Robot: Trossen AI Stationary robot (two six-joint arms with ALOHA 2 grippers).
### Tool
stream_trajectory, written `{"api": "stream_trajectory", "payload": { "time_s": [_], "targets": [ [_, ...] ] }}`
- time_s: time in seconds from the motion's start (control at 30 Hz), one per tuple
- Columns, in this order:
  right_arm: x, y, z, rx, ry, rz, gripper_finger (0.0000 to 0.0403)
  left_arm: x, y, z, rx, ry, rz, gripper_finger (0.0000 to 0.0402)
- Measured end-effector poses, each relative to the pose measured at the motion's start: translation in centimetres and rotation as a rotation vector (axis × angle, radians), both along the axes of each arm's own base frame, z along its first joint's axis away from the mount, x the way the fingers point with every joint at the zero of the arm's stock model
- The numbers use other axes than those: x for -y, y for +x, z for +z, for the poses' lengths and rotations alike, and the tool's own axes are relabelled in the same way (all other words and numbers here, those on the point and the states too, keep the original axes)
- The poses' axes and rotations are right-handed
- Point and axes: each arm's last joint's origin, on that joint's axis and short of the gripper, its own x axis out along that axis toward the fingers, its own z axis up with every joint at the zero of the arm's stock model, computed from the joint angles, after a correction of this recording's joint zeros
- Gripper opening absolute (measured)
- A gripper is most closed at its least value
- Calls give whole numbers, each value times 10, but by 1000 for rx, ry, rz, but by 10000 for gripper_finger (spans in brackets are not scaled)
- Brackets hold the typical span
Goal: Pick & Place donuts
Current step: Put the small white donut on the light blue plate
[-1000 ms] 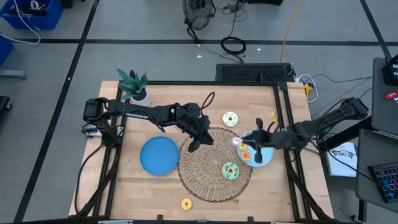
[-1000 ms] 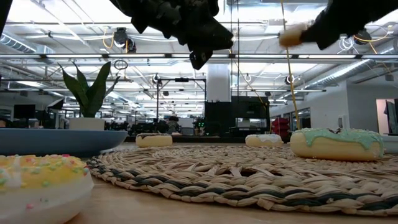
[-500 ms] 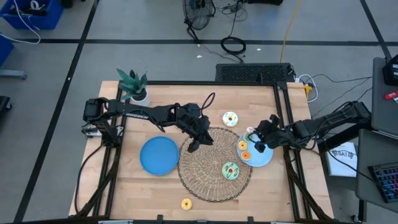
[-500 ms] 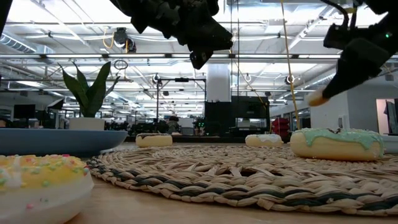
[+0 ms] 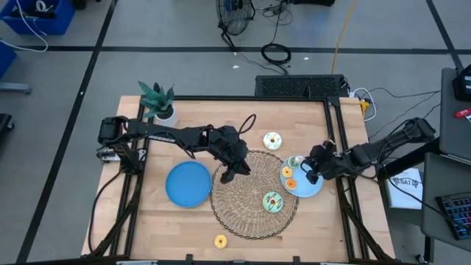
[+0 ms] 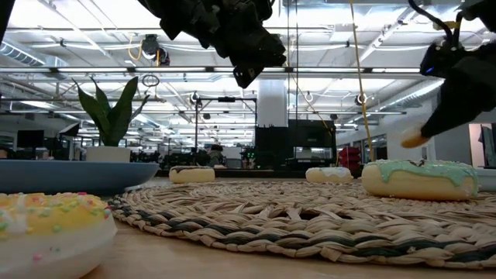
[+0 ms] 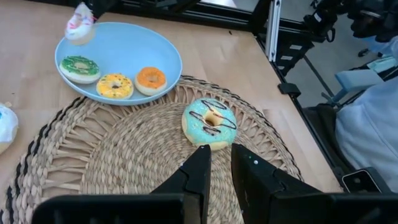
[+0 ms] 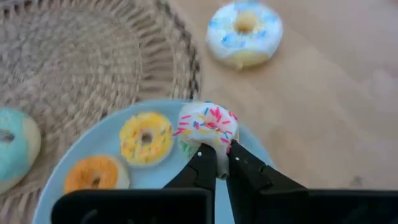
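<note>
Sprinkled white donut pinched above plated donuts.

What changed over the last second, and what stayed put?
The right gripper, shut on the white sprinkled donut, carried it down from above to just over the blue plate. The left gripper hardly moved over the wicker mat; the other donuts stayed put.

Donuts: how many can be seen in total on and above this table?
7. Green, yellow and orange lie on the blue plate; a white sprinkled one is in the right claw above it; one teal on the mat; white-blue and small yellow on bare wood.
</note>
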Motion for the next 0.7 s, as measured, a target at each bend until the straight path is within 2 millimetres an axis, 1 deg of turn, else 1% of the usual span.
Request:
{"api": "stream_trajectory", "payload": {
  "time_s": [0.23, 0.37, 0.6, 0.7],
  "targets": [
    [-4, -11, -6, -59, 40, -27, 10, 0, 0, 0, 3, 6, -4, 67],
    [-5, -13, -10, -67, 50, -35, 10, 0, 0, 0, 4, 7, -4, 67],
    [-5, -16, -39, -102, 87, -14, 38, 0, 0, 0, 7, 6, -3, 67],
    [-5, -16, -46, -88, 94, -12, 42, 0, 0, 0, 8, 6, -3, 67]
  ]
}}
